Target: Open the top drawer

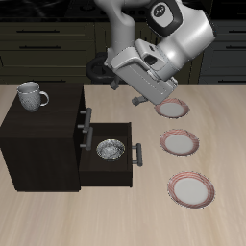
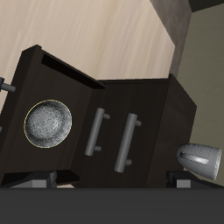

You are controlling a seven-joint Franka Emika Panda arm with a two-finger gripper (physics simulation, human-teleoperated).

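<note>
Cabinet: a small dark box (image 1: 38, 144) sits on the desk (image 1: 115, 216), toward its left side, drawer fronts facing the plates.
Top drawer: there it is (image 1: 82, 122), uppermost of the three, looking pushed in, its grey bar handle (image 1: 89, 118) free.
Lower drawer: this one (image 1: 110, 154) is pulled well out, and it juts toward the plates.
Bowl: one metal bowl (image 1: 110, 149) lies inside the open lower drawer; the wrist view catches it too (image 2: 47, 122).
Mug: one pale mug (image 1: 32, 95) stands on the cabinet's top, toward its back corner.
Plates: three of them, pink-rimmed, in a row beside the cabinet, one farther back (image 1: 173, 109), one in the middle (image 1: 179, 143), one nearest the front edge (image 1: 189, 188).
Handles: three grey bars, two of them side by side in the wrist view (image 2: 94, 133) (image 2: 124, 140).
Hand: it hangs above the desk (image 1: 137, 96) between cabinet and back plate, touching nothing; the fingers are spread.
In the way: nothing lies between hand and top handle.
</note>
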